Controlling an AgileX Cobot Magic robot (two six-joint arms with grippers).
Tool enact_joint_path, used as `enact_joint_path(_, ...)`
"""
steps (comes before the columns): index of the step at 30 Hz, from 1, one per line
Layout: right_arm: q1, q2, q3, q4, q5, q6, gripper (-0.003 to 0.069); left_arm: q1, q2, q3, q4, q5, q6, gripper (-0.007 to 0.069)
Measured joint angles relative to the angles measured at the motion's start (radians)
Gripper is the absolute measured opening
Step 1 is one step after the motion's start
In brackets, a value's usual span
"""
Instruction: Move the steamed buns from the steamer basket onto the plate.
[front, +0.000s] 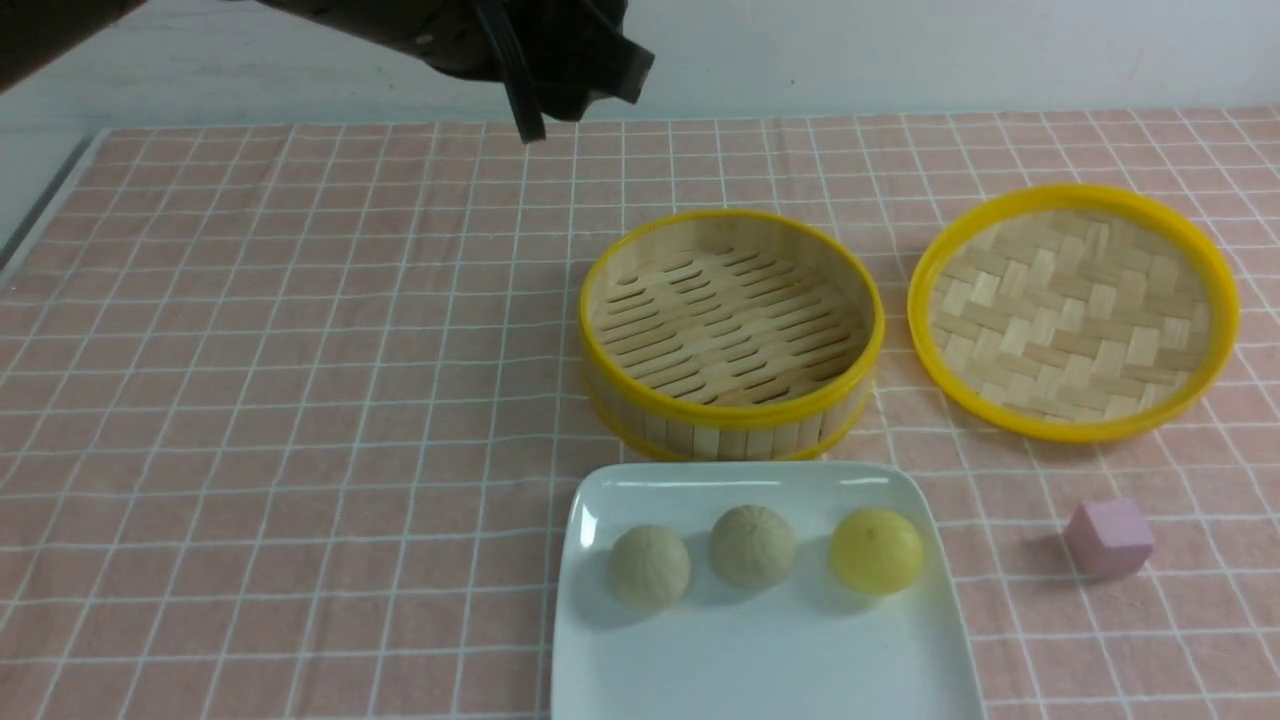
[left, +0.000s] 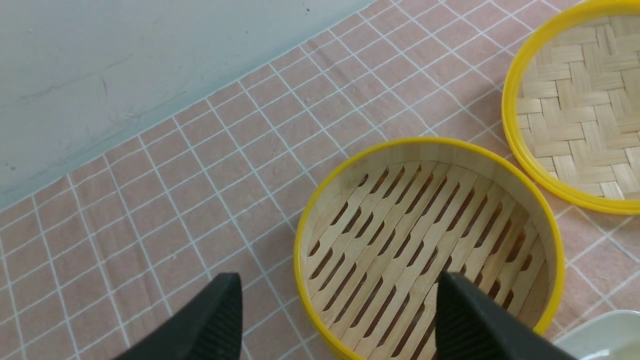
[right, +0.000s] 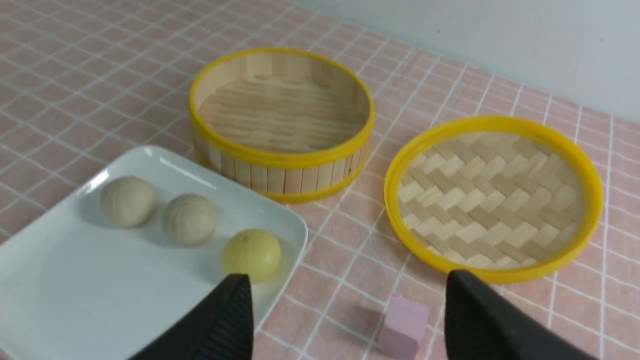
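The three steamed buns (front: 752, 545) sit in a row on the plate (front: 760, 660), toward its far edge and slightly apart from one another. The two beige buns (front: 650, 567) are at the left and in the middle, and the yellow bun (front: 875, 550) is at the right. The plate lies at the near edge of the scene, a little right of centre.

Just beyond its far edge stands the steamer basket (front: 730, 432), upright, with its slotted floor showing. Right of the basket, close beside it but apart, lies a shallow woven tray (front: 1075, 195) with a yellow rim. A pink cube (front: 1108, 538) rests nearer than the tray, right of the plate and apart from it. Everything lies on a pink checked tablecloth (front: 300, 400).

The left gripper (left: 339, 280) hangs high over the basket's edge and the cloth beside it, its jaws wide and holding nothing. Its dark arm (front: 480, 40) shows at the far side in the front view. The right gripper (right: 347, 277) hangs over the near right, facing the plate's corner and the cube, jaws wide with nothing between them.
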Motion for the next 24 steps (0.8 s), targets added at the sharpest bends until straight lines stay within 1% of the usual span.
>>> enact_joint_path(3,0.000,-0.041,0.082,0.011,-0.109,0.044,0.0505,0.000,0.000,0.000,-0.005,0.000,0.000,0.0514)
enact_joint_path(6,0.000,-0.063,0.140,0.005,-0.159,0.063,0.0505,0.000,0.000,0.000,-0.009,0.000,0.000,0.0514)
enact_joint_path(13,0.000,-0.065,0.224,-0.090,-0.163,0.066,0.0479,0.000,0.000,0.000,-0.011,-0.005,0.000,0.0514)
enact_joint_path(19,0.000,-0.065,0.269,-0.208,-0.146,0.069,0.0440,0.000,0.000,0.000,-0.012,-0.009,0.000,0.0514)
enact_joint_path(24,0.000,-0.065,0.311,-0.233,-0.108,0.101,0.0403,0.000,0.000,0.000,-0.012,-0.023,0.000,0.0511)
